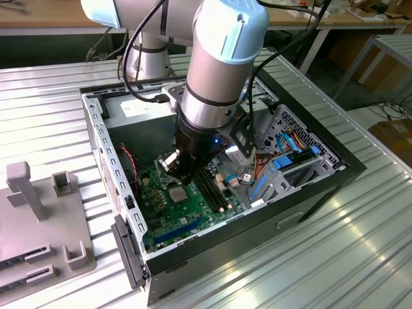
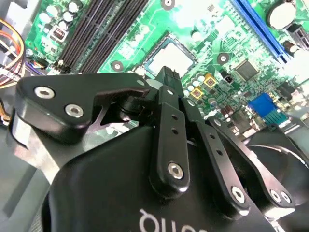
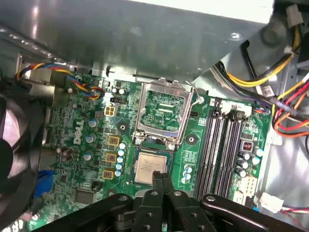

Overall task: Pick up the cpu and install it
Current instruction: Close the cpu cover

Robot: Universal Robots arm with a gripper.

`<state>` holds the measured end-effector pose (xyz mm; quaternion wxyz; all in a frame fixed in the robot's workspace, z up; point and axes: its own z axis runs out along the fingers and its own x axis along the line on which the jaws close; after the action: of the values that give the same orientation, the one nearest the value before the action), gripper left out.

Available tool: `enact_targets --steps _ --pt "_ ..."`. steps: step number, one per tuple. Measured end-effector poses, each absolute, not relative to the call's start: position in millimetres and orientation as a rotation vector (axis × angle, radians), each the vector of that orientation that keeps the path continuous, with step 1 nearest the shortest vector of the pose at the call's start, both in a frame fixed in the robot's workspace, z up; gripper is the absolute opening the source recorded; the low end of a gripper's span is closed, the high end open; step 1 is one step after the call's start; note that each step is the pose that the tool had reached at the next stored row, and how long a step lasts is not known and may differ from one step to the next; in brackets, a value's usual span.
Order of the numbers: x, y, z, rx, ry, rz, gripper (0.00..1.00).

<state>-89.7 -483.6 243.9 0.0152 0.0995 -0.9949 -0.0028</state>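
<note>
One arm (image 1: 219,58) reaches down into one open case (image 1: 96,135) lying on a ribbed metal table (image 1: 322,257), with one gripper (image 1: 180,180) low over the green board (image 1: 161,222). There is one cpu (image 1: 179,194), a pale silver-tan square lying flat and face up in the socket near the middle of the board. Being square it has no long axis, and in the first wrist view the cpu (image 3: 150,168) sits with its edges parallel to the socket's sides. The one metal frame (image 3: 161,92) stands hinged open just beside it, on the side toward the grey case wall. In both wrist views the gripper (image 3: 161,175) (image 2: 167,75) has its two fingers pressed together, pinching nothing, with the tips right at the edge of the cpu (image 2: 174,57); whether they touch it I cannot tell. Four black memory slots (image 3: 224,145) run side by side on one side of the socket, and three small yellow squares (image 3: 111,157) stand in a row on the other. One long blue slot (image 2: 256,24) lies further off. White lettering (image 3: 78,135) is printed on the board, and the cpu's face carries faint print too small to make out.
</note>
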Motion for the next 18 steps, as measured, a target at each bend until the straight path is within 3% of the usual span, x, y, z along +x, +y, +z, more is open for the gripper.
enact_targets --steps 18 --pt "-70.7 -461.1 241.5 0.380 -3.087 -0.017 0.11"
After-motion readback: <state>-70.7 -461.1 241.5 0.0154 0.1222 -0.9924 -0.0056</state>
